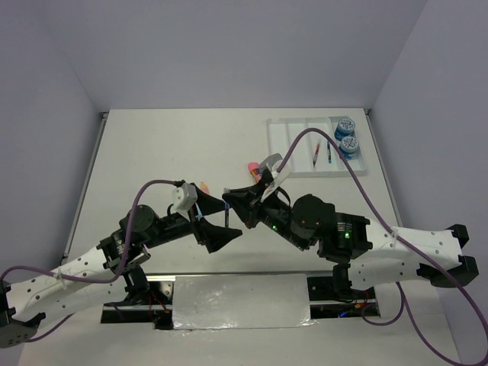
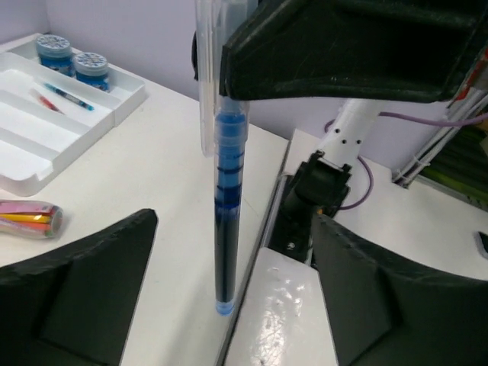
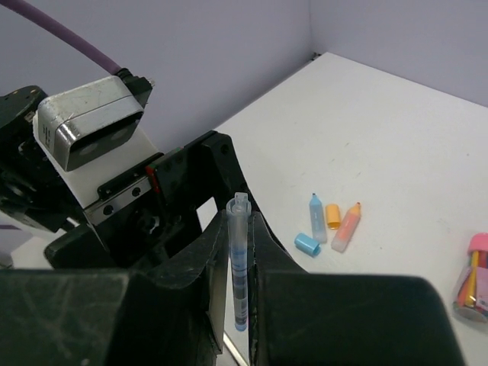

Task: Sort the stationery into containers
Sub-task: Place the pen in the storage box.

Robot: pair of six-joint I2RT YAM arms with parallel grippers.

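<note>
A blue pen [image 2: 227, 206] with a clear cap stands upright in the air, and my right gripper [image 3: 242, 252] is shut on its upper part. My left gripper [image 2: 229, 305] is open wide around the pen's lower end, with its fingers [image 2: 84, 282] clear of the pen on both sides. From above, the two grippers [image 1: 217, 221] [image 1: 232, 204] meet at the table's middle front. The white tray [image 1: 293, 145] at the back right holds two blue rolls [image 1: 347, 135], a red pen [image 1: 316, 156] and a blue pen [image 1: 329, 152].
Short markers lie loose on the table: a light-blue one [image 3: 316, 227], an orange-pink one [image 3: 347, 227], an orange cap [image 3: 333, 216] and a blue cap [image 3: 307, 244]. A clear pink-capped holder of coloured sticks [image 2: 30, 219] lies near the tray. A foil-covered plate [image 1: 240, 301] sits between the arm bases.
</note>
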